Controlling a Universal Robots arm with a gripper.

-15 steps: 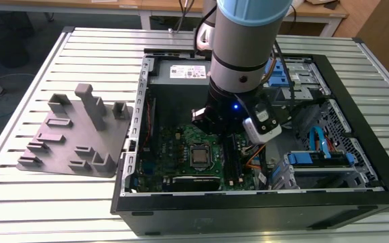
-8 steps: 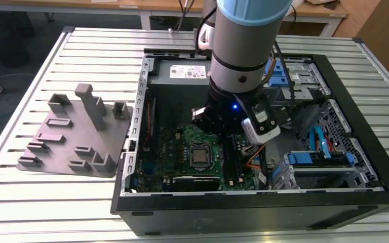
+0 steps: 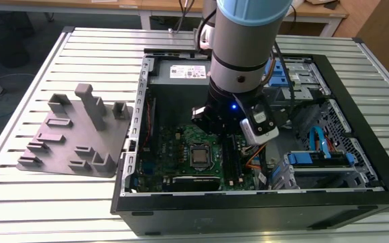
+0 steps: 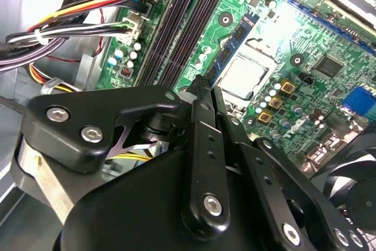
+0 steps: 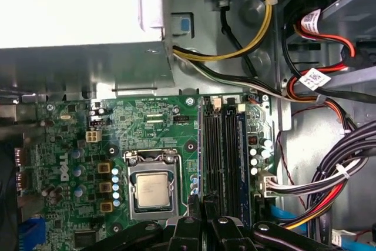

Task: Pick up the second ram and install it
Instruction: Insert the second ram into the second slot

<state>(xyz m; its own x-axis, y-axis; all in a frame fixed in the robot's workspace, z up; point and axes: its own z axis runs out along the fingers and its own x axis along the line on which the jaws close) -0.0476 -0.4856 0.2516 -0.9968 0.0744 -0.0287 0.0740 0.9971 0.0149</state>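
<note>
Exterior view: we are seeing the arm [image 3: 245, 45] reaching down into the open case [image 3: 329, 126], its gripper [image 3: 216, 130] hanging over the board [image 3: 181, 147], beside the slots [image 3: 232, 159]. The grey holder [image 3: 73, 131] is sitting on the table [image 3: 18, 202] to the exterior view's left of the case, and we are making out no stick lying on it.

Second wrist view: the fingers [image 4: 202, 121] are pressing flat together, tips almost touching, and we are spotting a ram between them. The gripper [image 4: 205, 89] is hovering over the board [image 4: 329, 69], between the CPU [image 4: 244, 74] and the slots [image 4: 188, 22].

First wrist view: the gripper [image 5: 201, 201] is pointing at the near end of the slots [image 5: 222, 151]. We are unable to tell whether dark modules are sitting in any of these slots.

Progress, as we are judging it: the second ram is not yet seated in a slot; the closed gripper is carrying it. We are therefore not confirming the install as done.
</note>
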